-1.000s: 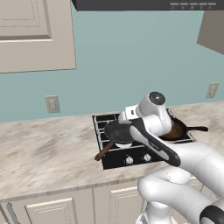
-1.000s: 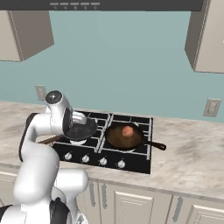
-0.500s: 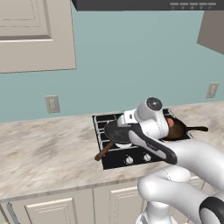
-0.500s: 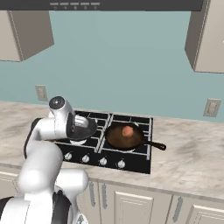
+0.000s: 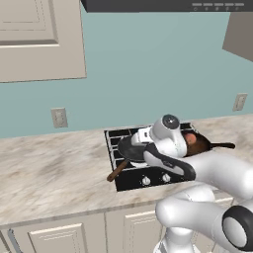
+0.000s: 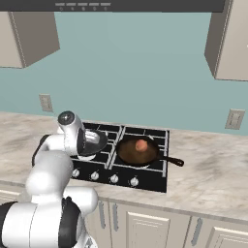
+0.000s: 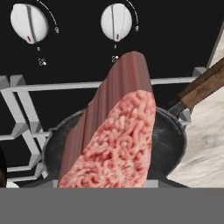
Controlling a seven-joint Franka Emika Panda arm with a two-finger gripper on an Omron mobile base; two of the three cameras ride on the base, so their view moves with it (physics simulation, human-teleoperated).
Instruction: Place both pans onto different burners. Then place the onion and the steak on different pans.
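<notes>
The steak (image 7: 118, 140) stands on edge right in front of the gripper, its marbled pink face turned to the hand camera, rising from between the jaws, which look clamped on it (the fingertips themselves are hidden). Directly beyond it sits the black pan (image 7: 170, 131) on the cooktop (image 6: 145, 180), wooden handle (image 5: 117, 171) over the desk (image 5: 49, 173). The onion (image 6: 141, 145) rests in the reddish-brown pan (image 6: 127, 154) on the neighbouring burner.

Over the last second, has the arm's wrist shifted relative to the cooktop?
Yes. In the right base view the wrist has moved slightly right, staying over the black pan.
</notes>
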